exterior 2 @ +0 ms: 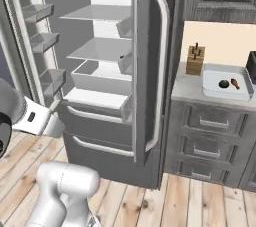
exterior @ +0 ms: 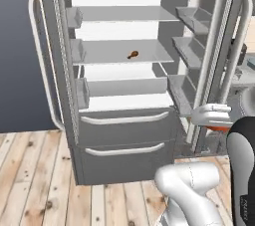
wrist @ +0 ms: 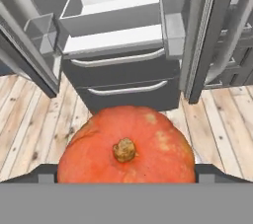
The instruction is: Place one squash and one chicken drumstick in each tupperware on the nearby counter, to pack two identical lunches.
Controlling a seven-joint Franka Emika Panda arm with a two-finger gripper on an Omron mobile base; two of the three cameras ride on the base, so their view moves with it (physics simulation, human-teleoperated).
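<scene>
The orange squash (wrist: 126, 146) is sitting right between your fingers, stem facing the hand camera. You are holding it out in front of the open fridge (exterior: 124, 100). The fingers are spread very wide and gripping the squash. The white box (exterior 2: 226, 85) is on the worktop (exterior 2: 187, 89), off to your right, past the fridge door.

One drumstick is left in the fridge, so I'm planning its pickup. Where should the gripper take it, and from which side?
Probably across the thick meaty end of the chicken drumstick, coming in from the fridge's open front and slightly above. It lies flat on the middle shelf, with another shelf overhead, leaving little room for a straight top-down approach.
</scene>
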